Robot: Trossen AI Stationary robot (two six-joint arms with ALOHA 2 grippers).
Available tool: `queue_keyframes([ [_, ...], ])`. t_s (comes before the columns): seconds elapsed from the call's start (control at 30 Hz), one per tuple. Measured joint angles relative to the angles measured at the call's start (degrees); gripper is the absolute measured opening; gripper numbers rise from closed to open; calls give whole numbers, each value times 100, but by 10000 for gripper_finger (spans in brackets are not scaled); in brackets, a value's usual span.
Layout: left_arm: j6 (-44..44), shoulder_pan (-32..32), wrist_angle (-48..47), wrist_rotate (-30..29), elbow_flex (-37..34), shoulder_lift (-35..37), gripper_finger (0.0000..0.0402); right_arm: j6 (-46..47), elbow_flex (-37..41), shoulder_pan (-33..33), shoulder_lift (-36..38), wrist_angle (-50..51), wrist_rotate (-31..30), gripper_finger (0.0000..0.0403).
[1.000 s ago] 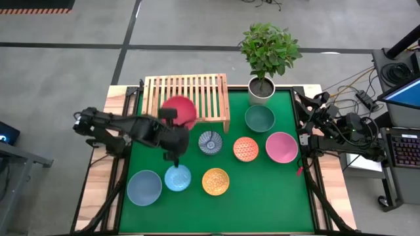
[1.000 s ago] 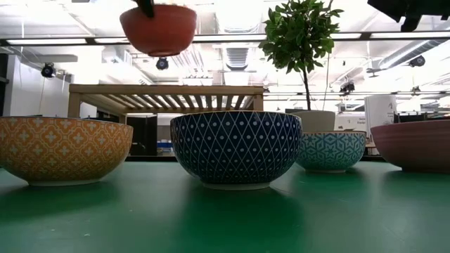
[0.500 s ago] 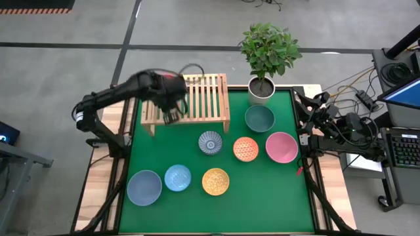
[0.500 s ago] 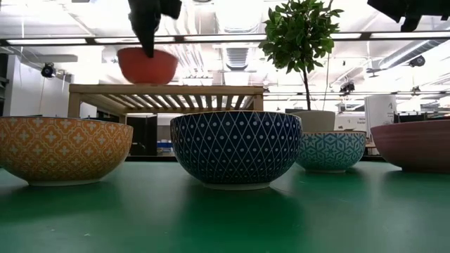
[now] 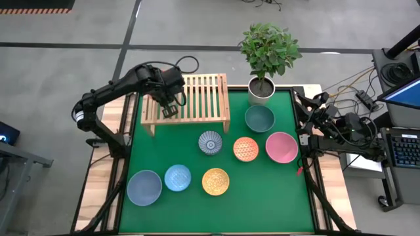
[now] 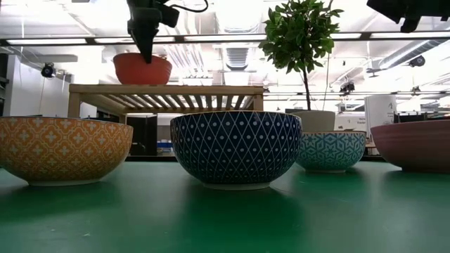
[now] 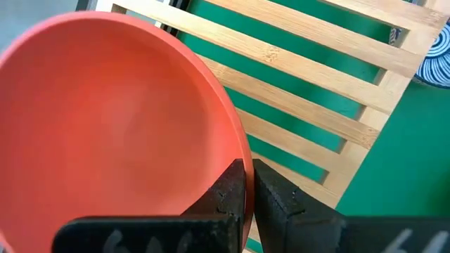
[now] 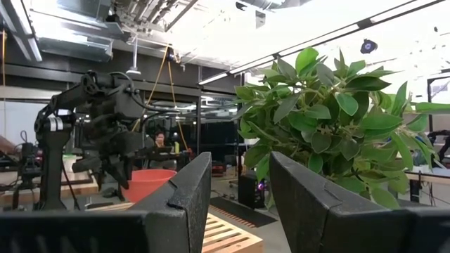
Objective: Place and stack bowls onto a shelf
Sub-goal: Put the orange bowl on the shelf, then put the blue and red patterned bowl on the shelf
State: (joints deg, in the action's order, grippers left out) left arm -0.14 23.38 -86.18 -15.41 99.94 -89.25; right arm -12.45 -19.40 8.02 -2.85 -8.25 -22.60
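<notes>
My left gripper is over the left part of the light-wood shelf, shut on the red bowl. In the high view the arm hides that bowl. The bowl's base is level with the slatted top. On the green mat stand the teal, pink, orange, dark blue, yellow, light blue and grey-blue bowls. My right gripper waits open at the table's right edge. My left gripper pinches the red bowl's rim, one finger inside the bowl and the other outside. The fingers come from above, pointing down. The bowl sits upright with its base on or just over the shelf's slats; which of the two, I cannot tell.
A white pot with a leafy plant stands at the far edge, right of the shelf. The shelf's right half is bare slats. Open mat lies between the shelf's front and the bowls. Cables and equipment crowd the right side.
My left gripper carried the red bowl from above the mat toward the table's far left and over the shelf. It then came down until the bowl's base reached the slatted top. The fingers stayed shut on the rim.
</notes>
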Motion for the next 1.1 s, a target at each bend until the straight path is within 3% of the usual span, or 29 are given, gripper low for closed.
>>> queue_keyframes([
  [0.53,-143,0,-8,1,-39,-21,22,57,0,-1,0,7,1,134],
  [0.9,-188,-7,-34,157,-39,0,122,178,0,-1,0,101,0,134],
  [1.1,-188,-9,-39,301,-39,329,153,653,0,0,0,459,8,134],
])
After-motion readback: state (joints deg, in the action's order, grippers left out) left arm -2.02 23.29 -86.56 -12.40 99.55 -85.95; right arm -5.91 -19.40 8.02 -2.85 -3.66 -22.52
